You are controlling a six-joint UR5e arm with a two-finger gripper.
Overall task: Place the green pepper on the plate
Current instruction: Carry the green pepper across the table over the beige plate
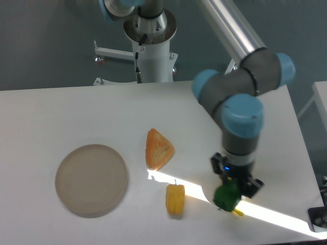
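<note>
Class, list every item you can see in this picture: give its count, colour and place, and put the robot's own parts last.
plate: one, beige-grey, left on the table
orange wedge-shaped food: one, orange, table centre
yellow pepper: one, yellow-orange, below the wedge
banana: one, yellow, mostly hidden beneath the held pepper
green pepper: one, dark green, in the end effector
table: one, white
end effector: one, black, shut on the green pepper
arm: one, grey and blue, right
</note>
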